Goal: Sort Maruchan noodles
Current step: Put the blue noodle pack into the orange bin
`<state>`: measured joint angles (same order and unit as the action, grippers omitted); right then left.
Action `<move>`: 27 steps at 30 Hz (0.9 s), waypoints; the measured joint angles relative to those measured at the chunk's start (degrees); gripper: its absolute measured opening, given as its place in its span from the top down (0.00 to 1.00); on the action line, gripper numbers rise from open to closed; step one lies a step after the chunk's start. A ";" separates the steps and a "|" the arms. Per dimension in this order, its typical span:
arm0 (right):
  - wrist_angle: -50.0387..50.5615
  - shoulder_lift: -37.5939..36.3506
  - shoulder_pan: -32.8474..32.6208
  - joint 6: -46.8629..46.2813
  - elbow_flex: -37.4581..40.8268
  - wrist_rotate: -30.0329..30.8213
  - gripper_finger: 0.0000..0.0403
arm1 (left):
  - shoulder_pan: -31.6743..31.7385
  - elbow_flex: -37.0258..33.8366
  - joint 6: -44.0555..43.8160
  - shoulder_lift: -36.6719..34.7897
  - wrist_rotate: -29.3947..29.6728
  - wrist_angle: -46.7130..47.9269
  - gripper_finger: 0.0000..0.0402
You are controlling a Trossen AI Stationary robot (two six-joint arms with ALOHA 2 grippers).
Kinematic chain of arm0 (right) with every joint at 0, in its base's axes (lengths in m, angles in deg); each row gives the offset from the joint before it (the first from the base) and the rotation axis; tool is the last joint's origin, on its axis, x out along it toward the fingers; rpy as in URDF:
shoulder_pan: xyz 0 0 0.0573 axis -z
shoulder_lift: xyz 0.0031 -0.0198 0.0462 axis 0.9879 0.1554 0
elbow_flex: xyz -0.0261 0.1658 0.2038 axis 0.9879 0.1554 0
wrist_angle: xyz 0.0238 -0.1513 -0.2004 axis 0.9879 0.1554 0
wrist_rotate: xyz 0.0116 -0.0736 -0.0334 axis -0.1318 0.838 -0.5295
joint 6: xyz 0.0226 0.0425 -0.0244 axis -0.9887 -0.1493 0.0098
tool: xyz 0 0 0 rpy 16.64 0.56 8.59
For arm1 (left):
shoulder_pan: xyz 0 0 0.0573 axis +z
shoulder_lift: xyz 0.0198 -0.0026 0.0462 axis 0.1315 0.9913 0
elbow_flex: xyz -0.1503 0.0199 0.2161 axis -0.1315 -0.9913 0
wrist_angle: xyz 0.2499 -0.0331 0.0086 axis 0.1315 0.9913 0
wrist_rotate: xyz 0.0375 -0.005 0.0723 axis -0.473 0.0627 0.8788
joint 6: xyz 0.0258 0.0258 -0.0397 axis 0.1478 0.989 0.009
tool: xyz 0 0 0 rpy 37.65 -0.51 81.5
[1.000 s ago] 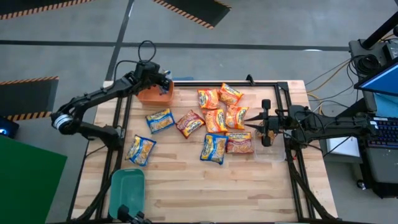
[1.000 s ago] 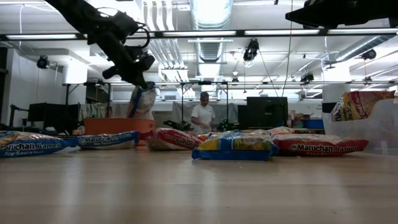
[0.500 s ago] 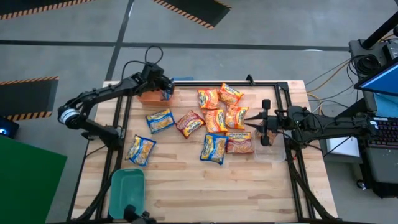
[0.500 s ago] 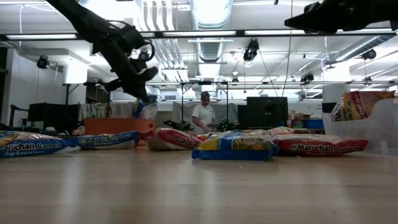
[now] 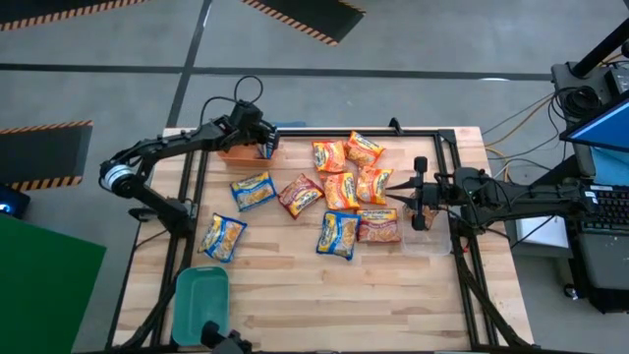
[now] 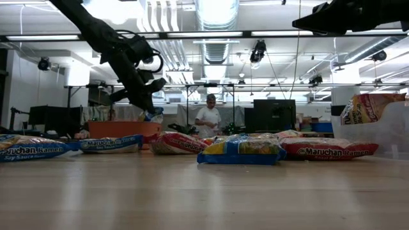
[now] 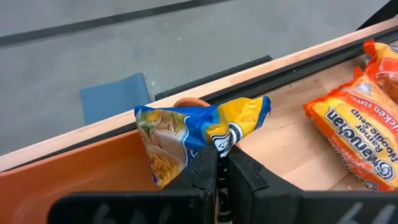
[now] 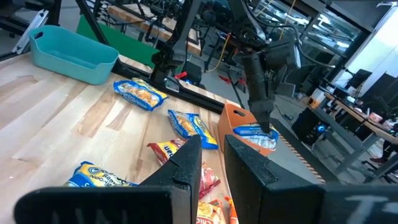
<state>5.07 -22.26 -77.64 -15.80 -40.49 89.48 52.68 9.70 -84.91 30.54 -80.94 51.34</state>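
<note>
Left wrist view showed the left gripper (image 7: pixel 216 163) clamped on a blue-and-yellow noodle packet (image 7: pixel 186 140), lowered partly into the orange bin (image 7: pixel 74 177). The drop-off step seemed in hand; next, the fingers needed to part. The right gripper (image 5: pixel 399 199) waited well apart from the bin, fingers slightly apart.

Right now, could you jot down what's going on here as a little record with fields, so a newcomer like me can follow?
Left gripper: shut on a blue-and-yellow packet, lowered into the orange bin
Right gripper: waiting at the table's right side, holding nothing
Loose packets: spread over the table's middle, in blue-and-yellow, orange and red
Teal bin: near left corner, nothing seen inside
Background: a person stands far behind the table
</note>
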 joint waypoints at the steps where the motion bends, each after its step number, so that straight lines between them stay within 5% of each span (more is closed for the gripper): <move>1: 0.00 0.00 0.00 0.00 0.02 0.00 0.85 | 0.00 0.00 0.00 -0.02 0.00 -0.02 0.98; 11: -0.02 0.00 0.00 0.44 0.04 -0.02 0.85 | 0.15 0.02 1.81 -0.37 0.44 -0.96 0.77; 16: 0.00 0.00 0.00 -0.03 0.04 -0.02 0.85 | 0.13 3.53 9.69 -2.27 0.45 1.75 0.70; 19: 0.00 0.00 0.00 -0.11 0.04 -0.02 0.85 | 0.13 6.03 15.95 -3.94 1.19 4.23 0.69; 23: 0.00 0.00 0.00 -0.50 0.34 -0.04 0.85 | 0.32 5.89 20.57 -4.54 9.20 7.00 0.70; 27: 0.02 0.00 0.00 -1.66 0.66 -0.03 0.85 | 0.48 2.54 20.10 -3.18 7.22 8.48 0.77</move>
<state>5.08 -22.26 -77.64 -17.46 -39.83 89.45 53.16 12.24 -64.81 27.37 -73.71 59.82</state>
